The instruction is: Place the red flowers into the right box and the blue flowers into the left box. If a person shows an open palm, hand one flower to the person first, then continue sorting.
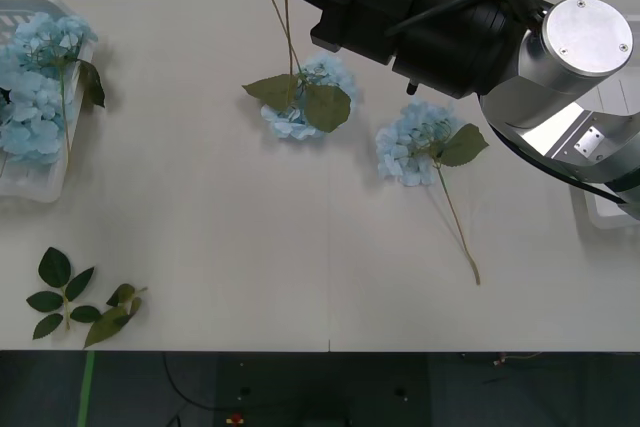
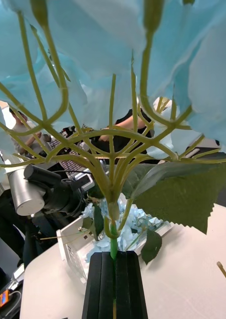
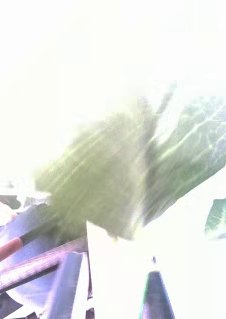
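Right wrist view: black ribbed fingers [image 2: 114, 281] clamped on thin green stalk of fluffy pale-blue flower [image 2: 113, 75], carried high over white counter [image 1: 200, 227], presumably bound for shallow white left box [image 1: 30, 182].

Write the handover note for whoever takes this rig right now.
Right gripper: shut on the stem of a held blue flower, over the table's far middle.
Left gripper: cannot tell; a green leaf sits close before its camera.
Done: blue flowers lie in the left box.
Left: box the held one, then the two loose blue flowers on the table.
Right box: mostly hidden under the arm.
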Motion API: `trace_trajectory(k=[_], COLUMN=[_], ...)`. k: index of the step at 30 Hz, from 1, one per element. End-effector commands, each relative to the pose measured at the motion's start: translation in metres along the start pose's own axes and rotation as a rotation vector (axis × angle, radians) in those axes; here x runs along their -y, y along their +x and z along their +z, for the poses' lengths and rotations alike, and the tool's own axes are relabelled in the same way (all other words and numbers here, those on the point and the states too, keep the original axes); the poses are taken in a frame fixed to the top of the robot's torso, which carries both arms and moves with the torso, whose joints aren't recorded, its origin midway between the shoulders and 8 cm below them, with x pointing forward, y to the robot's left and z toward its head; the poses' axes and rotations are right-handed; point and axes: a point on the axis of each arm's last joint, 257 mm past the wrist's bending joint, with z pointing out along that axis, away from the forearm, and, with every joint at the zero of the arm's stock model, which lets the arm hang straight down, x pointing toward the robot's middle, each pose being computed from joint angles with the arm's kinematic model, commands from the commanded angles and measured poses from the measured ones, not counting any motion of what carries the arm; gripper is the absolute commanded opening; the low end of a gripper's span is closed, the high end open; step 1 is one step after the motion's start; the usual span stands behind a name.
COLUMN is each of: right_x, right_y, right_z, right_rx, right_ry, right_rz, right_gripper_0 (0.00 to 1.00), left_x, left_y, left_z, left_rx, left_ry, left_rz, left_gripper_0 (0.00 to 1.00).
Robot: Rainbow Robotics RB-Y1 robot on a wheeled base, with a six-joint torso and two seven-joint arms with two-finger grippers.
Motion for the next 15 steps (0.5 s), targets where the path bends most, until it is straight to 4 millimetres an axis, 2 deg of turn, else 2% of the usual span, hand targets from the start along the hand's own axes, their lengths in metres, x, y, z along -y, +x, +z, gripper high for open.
trace_trajectory(k=[1,6,10,11,15], right_x=[-0.026,-0.026,-0.027,-0.027,-0.027], right_y=[-0.010,-0.007,-0.007,-0.007,-0.007], right_z=[0.014,0.015,0.016,0.016,0.017], right_rx=[0.018,0.014,0.015,0.016,0.020], right_ry=[-0.052,-0.050,-0.051,-0.050,-0.050], right_rz=[-0.045,-0.052,-0.053,-0.053,-0.051], right_gripper_0=[0.00,0.00,0.00,0.00,0.00], left_x=[-0.041,-0.027,-0.002,0.011,0.040], left_y=[-0.027,-0.030,-0.033,-0.036,-0.033], left_z=[-0.014,-0.016,-0.023,-0.028,-0.051], left_rx=[0.055,0.067,0.094,0.107,0.130], left_ry=[-0.059,-0.024,0.061,0.105,0.250], left_rz=[0.044,0.035,-0.003,-0.027,-0.143], left_gripper_0=[0.62,0.79,0.99,1.00,1.00])
